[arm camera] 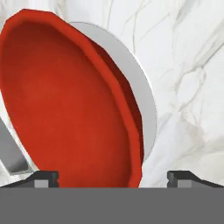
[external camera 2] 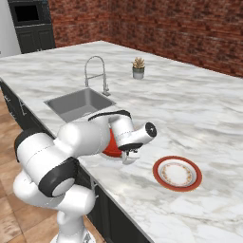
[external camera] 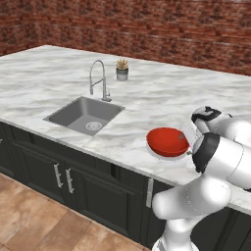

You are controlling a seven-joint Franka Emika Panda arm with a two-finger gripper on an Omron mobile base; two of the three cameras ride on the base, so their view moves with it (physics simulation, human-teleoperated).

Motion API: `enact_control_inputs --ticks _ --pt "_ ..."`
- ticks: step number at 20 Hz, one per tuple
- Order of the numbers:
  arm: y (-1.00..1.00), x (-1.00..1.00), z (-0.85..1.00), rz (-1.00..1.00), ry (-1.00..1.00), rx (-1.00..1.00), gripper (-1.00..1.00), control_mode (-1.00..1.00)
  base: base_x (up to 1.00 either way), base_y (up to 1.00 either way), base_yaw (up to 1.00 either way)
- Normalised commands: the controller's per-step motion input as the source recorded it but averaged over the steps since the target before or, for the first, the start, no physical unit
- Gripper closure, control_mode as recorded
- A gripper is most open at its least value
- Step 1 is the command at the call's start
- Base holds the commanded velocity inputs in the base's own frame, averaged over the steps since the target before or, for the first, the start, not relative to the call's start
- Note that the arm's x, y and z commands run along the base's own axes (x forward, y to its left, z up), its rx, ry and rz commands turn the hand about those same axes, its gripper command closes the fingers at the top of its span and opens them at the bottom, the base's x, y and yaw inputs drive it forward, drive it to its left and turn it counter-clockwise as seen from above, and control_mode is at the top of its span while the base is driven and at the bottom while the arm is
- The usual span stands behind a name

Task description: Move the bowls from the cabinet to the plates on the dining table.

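So red bowl (external camera: 167, 141) sits on the pale plate (arm camera: 146, 105) on the marble table (external camera: 196, 93), near the edge. Gripper (arm camera: 113, 177) spread wide, bowl let go. Next, imo: back off w/o clipping the rim, then fetch 2nd bowl for the red-orange plate (external camera 2: 177, 173).

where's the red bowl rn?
The red bowl sits on the pale plate at the island's near edge, right of the sink; the open end effector straddles its rim.
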Motion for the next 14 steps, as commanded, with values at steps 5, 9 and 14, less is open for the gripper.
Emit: enact_control_inputs --ticks 5,9,14 --pt "0.0 -0.14 0.3 0.0 -0.02 0.0 -1.0 -1.0 0.0 0.0 0.0" --pt "0.0 -0.21 0.3 0.0 -0.05 -0.01 -1.0 -1.0 0.0 0.0 0.0" --pt "0.0 -0.21 0.3 0.0 -0.04 -0.01 -1.0 -1.0 0.0 0.0 0.0"
